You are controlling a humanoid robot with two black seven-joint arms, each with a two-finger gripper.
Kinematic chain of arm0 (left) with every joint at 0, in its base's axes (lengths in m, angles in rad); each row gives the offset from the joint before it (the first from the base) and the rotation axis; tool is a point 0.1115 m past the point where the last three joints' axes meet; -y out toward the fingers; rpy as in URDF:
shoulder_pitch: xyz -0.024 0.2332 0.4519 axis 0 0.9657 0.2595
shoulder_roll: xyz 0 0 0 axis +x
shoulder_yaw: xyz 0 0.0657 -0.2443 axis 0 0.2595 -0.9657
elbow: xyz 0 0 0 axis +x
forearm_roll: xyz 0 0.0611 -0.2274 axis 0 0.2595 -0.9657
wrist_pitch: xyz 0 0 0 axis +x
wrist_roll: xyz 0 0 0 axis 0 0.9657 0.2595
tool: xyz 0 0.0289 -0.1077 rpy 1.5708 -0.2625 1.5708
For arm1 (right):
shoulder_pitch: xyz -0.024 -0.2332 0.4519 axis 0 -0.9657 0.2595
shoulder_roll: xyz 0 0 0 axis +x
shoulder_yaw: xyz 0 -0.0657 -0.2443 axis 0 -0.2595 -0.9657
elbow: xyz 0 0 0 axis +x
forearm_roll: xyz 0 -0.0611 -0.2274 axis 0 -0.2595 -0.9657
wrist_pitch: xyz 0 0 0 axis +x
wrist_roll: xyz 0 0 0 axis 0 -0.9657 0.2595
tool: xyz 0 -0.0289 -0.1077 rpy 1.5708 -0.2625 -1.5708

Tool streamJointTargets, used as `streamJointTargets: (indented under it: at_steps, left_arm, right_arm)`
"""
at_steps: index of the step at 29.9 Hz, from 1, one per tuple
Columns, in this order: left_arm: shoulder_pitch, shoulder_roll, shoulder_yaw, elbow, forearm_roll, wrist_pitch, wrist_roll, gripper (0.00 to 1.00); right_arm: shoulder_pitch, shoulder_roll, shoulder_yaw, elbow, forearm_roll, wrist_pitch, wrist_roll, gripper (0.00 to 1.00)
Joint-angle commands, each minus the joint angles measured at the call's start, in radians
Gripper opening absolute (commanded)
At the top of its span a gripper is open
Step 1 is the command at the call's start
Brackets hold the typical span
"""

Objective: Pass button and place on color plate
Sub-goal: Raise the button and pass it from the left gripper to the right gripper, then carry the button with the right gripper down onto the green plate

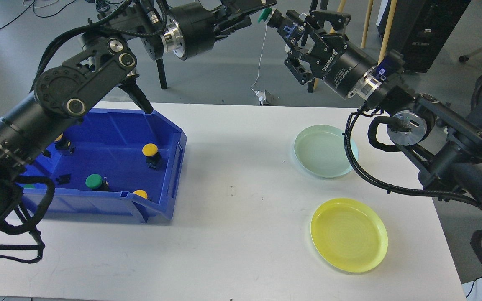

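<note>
A green button (262,16) is held high above the table's far edge, at the tip of my right gripper (278,21), which is shut on its dark body. My left gripper (257,5) sits just left of and above the button, its fingers apart from the green cap and partly cut off by the top edge. A pale green plate (324,151) and a yellow plate (349,235) lie empty on the right of the white table.
A blue bin (175,167) stands at the left with yellow buttons (150,149) and a green button (93,180) inside. My left arm crosses above the bin. Chair legs and cables are on the floor behind the table.
</note>
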Motion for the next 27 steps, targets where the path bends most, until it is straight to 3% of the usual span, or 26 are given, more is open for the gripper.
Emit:
streamJointTargets:
  at_steps: [1, 11, 19, 27]
  left_arm:
    - [-0.001, 0.011, 0.006, 0.014, 0.003, -0.002, 0.016, 0.95]
    - [0.014, 0.164, 0.009, 0.004, 0.0, -0.021, 0.002, 0.96]
    - [0.032, 0.267, -0.002, -0.038, -0.003, -0.048, -0.036, 0.96]
    - [0.061, 0.298, -0.002, -0.062, -0.003, -0.055, -0.038, 0.96]
  right_arm:
    - [-0.004, -0.034, 0.026, -0.005, 0.008, -0.001, -0.003, 0.25]
    - [-0.116, -0.239, 0.003, -0.042, -0.005, 0.0, -0.014, 0.26]
    - [-0.155, -0.222, -0.176, -0.226, -0.011, -0.011, -0.009, 0.26]
    - [-0.152, -0.079, -0.304, -0.426, -0.011, -0.017, -0.007, 0.29]
